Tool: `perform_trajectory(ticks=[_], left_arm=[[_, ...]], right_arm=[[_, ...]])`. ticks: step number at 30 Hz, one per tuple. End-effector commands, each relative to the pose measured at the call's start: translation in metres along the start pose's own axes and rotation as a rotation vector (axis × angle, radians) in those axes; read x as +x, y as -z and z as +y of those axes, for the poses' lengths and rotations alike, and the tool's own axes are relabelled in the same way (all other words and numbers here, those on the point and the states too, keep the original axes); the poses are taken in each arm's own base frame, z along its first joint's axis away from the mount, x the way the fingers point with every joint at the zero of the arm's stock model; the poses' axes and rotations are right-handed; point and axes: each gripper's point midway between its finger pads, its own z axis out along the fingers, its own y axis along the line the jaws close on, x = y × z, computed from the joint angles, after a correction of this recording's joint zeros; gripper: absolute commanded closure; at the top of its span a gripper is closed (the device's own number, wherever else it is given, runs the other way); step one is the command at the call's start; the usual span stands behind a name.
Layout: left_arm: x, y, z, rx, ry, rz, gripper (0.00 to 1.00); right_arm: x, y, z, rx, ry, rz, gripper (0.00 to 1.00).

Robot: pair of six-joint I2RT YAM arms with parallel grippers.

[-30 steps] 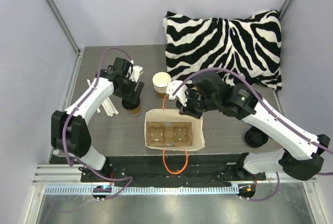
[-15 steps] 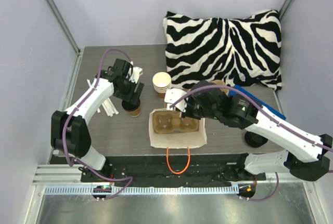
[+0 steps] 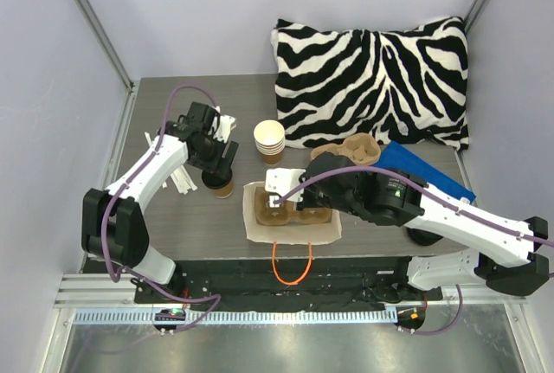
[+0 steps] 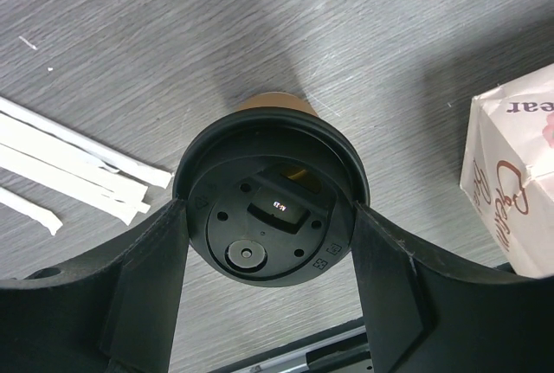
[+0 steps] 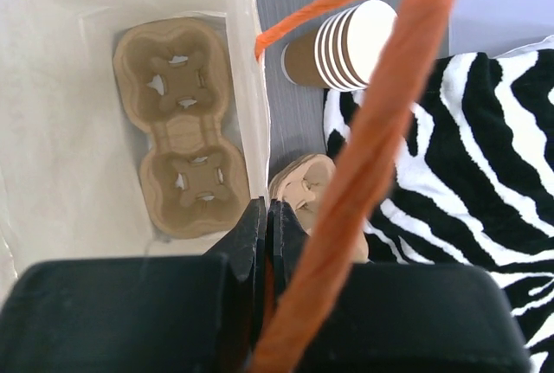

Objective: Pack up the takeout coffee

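The takeout coffee [image 3: 223, 185] stands unpacked on the worktop [image 3: 199, 226] near the paper bag [image 3: 290, 236], whose rim the right gripper [image 5: 263, 217] pinches in closed jaws, its cup carrier [image 5: 182, 131] empty, while the left gripper [image 4: 270, 217] clasps the lid [image 4: 251, 256] between wide-set jaws.
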Motion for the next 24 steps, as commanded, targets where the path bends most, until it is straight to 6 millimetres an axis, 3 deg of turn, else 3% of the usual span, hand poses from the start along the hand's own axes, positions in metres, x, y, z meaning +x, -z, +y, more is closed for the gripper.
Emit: perform_trajectory(ticks=[1,8,17,24], left_arm=[[-0.004,0.010,0.002,-0.016,-0.006,-0.045,0.67],[0.017,0.001,0.007,-0.033,-0.038,0.044,0.60],[0.033,0.002,0.009,-0.038,-0.077,0.121,0.40],[0.041,-0.001,0.009,-0.040,-0.093,0.192,0.36]], right_arm=[[-0.015,0.009,-0.019,0.086,-0.036,-0.063,0.99],[-0.017,0.011,-0.029,0.095,-0.110,-0.070,0.99],[-0.015,0.010,-0.031,0.094,-0.129,-0.069,0.99],[-0.014,0.009,-0.031,0.092,-0.127,-0.066,0.99]])
